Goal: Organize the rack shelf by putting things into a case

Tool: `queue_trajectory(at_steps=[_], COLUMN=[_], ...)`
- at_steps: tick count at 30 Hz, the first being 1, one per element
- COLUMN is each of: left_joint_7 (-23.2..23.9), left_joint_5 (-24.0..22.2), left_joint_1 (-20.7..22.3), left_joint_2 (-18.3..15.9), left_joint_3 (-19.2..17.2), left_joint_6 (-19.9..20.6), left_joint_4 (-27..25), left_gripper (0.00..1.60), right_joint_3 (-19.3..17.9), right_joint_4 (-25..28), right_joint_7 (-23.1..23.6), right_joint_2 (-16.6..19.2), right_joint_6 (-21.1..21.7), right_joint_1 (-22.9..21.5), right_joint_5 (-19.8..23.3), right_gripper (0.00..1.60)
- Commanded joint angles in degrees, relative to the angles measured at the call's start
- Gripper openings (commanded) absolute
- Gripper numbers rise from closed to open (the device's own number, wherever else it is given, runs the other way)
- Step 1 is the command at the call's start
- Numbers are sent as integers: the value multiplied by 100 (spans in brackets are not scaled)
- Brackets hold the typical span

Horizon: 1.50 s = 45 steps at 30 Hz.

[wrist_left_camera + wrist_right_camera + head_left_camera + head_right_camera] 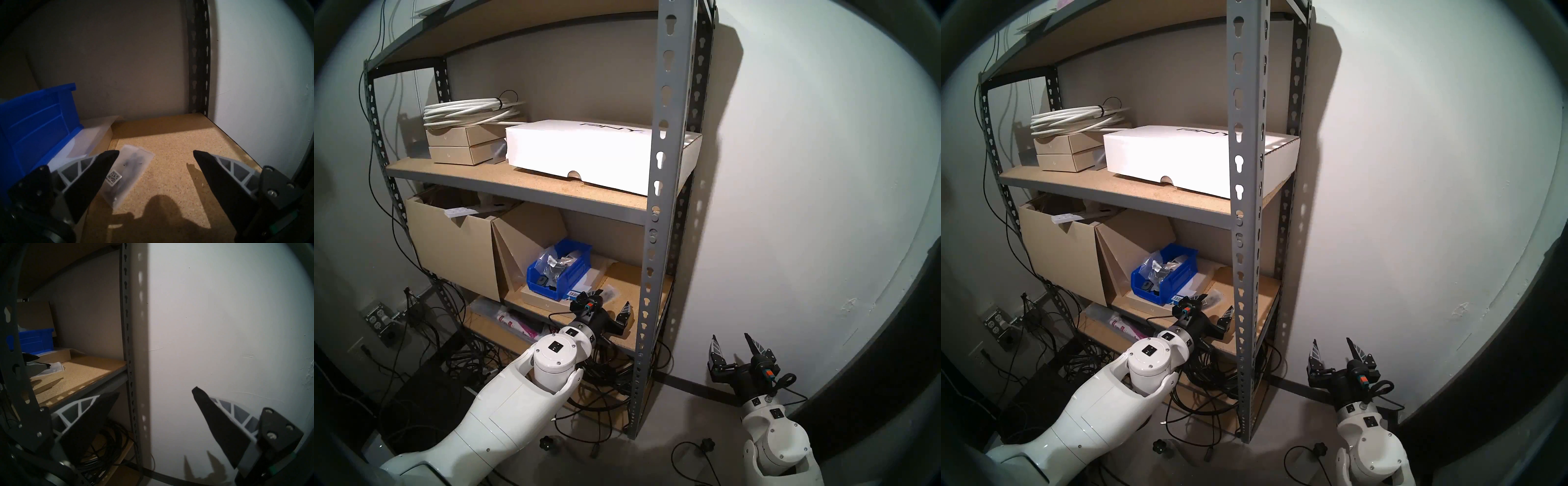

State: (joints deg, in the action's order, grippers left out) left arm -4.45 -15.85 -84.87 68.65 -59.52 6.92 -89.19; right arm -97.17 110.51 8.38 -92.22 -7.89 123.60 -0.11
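The grey rack shelf [665,169] has tan boards. On its lower board stands the blue case [575,275], holding several clear bags of black pieces [555,263]. Another clear bag [130,168] with a code label lies flat on the board, right of the case [39,122]. My left gripper [156,152] hangs open just above the board, nothing between its fingers. Its left finger [95,171] overlaps the bag's near left edge. My right gripper [730,336] is open and empty, low by the wall, outside the rack to its right.
Tan cardboard boxes [449,251] stand left of the case. A flat white box [578,152], small tan boxes and a white cable coil [466,112] fill the upper board. The front right upright [648,288] stands close beside my left gripper. Black cables [612,373] tangle below.
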Motion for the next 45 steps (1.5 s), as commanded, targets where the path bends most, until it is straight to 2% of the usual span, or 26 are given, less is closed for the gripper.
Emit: queue_trajectory(at_steps=[1, 23, 33, 34, 35, 36, 38, 44, 45], left_joint_7=[13, -131, -104, -107, -102, -65, -80, -36, -56], left_joint_5=[-7, 200, 249, 256, 262, 283, 273, 288, 288], left_joint_1=[168, 392, 387, 381, 382, 387, 328, 232, 213], left_joint_2=[151, 349, 354, 350, 341, 305, 261, 174, 183], left_joint_3=[32, 155, 276, 287, 300, 333, 333, 364, 356], left_joint_6=[-23, -184, -74, -81, -48, -5, 73, 182, 160], left_joint_4=[99, 678, 751, 757, 754, 741, 638, 517, 520], left_gripper=[160, 160, 160, 157, 146, 145, 91, 94, 89], right_joint_3=[0, 0, 0, 0, 0, 0, 0, 0, 0], right_joint_4=[115, 115, 116, 116, 116, 116, 116, 114, 114], right_joint_7=[0, 0, 0, 0, 0, 0, 0, 0, 0], right_joint_2=[1, 1, 0, 0, 0, 0, 0, 1, 1], right_joint_6=[-13, -14, -13, -13, -13, -13, -13, -14, -14], right_joint_1=[-6, -6, -6, -6, -6, -6, -6, -7, -7], right_joint_5=[1, 1, 0, 0, 0, 0, 0, 1, 1], right_gripper=[160, 160, 160, 160, 160, 160, 160, 160, 160])
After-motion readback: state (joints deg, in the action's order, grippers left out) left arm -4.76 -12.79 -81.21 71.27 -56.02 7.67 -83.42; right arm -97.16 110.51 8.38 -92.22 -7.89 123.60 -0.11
